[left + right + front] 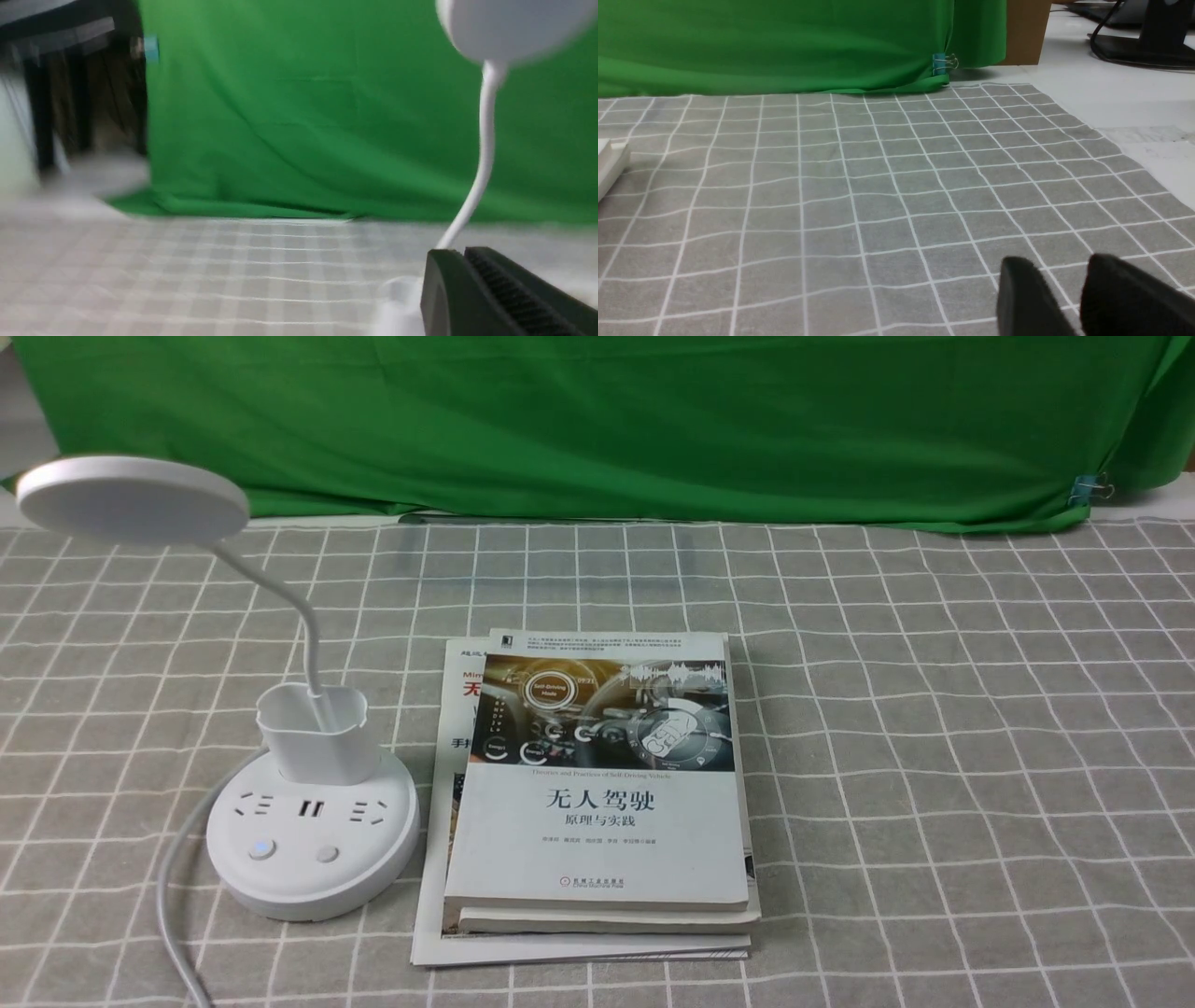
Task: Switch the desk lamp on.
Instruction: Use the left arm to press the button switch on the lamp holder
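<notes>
Evidently: desk lamp (pixel 313 840) just beside book stack (pixel 597 793) | left end effector (pixel 458 252) narrow | right end effector (pixel 1055 261) slightly parted

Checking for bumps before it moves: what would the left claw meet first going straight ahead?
Probably the lamp's neck, just beyond the shut left claw, though depth is unclear and it might pass beside it.

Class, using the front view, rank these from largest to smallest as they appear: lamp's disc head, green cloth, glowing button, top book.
1. Green cloth
2. Top book
3. Lamp's disc head
4. Glowing button
</notes>
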### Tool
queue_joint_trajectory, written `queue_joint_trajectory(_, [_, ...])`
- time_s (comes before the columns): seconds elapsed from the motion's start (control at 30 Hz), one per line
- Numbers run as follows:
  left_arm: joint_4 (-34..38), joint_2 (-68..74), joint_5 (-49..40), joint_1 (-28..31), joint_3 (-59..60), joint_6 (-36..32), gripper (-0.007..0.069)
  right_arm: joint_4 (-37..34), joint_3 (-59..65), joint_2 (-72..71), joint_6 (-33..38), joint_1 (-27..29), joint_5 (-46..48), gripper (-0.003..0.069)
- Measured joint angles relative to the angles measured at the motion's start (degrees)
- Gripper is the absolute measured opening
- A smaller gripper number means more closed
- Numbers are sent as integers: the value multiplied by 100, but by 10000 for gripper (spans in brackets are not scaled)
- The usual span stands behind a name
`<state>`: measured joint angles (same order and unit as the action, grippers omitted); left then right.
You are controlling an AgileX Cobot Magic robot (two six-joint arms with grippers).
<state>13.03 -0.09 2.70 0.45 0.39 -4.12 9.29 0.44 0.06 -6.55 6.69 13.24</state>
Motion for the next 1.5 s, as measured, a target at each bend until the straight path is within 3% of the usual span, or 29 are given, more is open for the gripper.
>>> queue_joint_trajectory(0.07, [307, 0, 125, 0, 0, 372, 19, 0, 0, 0, 0, 0, 0, 244])
queue_joint_trajectory(0.27, [335, -5, 273, 0, -11, 725, 19, 0, 0, 0, 0, 0, 0, 244])
queue_joint_trajectory(0.43, [368, 174, -122, 0, -608, 921, 19, 0, 0, 0, 0, 0, 0, 244])
queue_joint_trajectory(0.53, [293, 517, -679, 0, -1201, 921, 19, 0, 0, 0, 0, 0, 0, 244])
queue_joint_trajectory(0.67, [137, 1379, -2317, 0, -2217, 915, 19, 0, 0, 0, 0, 0, 0, 244])
queue_joint_trajectory(0.83, [18, 2349, -3572, 0, -2731, 325, 19, 0, 0, 0, 0, 0, 0, 244])
queue_joint_trajectory(1.5, [411, 4006, -3124, 0, -2791, -93, 19, 0, 0, 0, -4, 0, 0, 244])
